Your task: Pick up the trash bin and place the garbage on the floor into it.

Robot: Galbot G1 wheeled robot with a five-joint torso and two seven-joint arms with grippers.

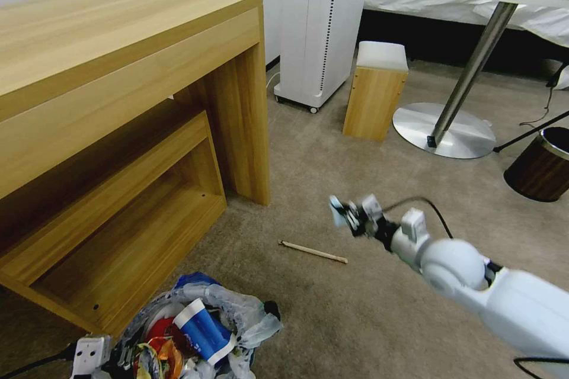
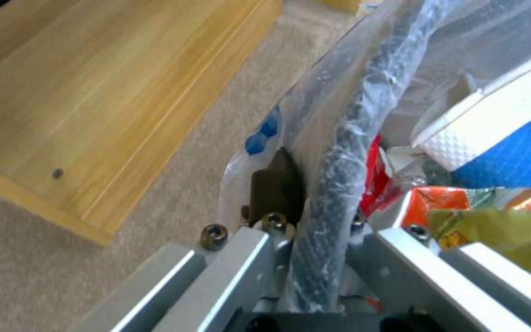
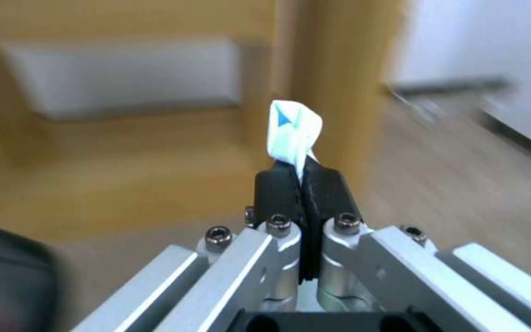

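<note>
My right pincer (image 3: 302,177), pinched tight on a small blue-white scrap (image 3: 293,131), hangs over the floor (image 1: 367,320); I should carry it above the trash bin (image 1: 195,331), low to its left, gripped at the rim by my left pincer (image 2: 318,216), before releasing.

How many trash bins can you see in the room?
2. The trash bin full of garbage sits low by the wooden desk, its rim held by the left claw. A brown bin stands on the right.
</note>
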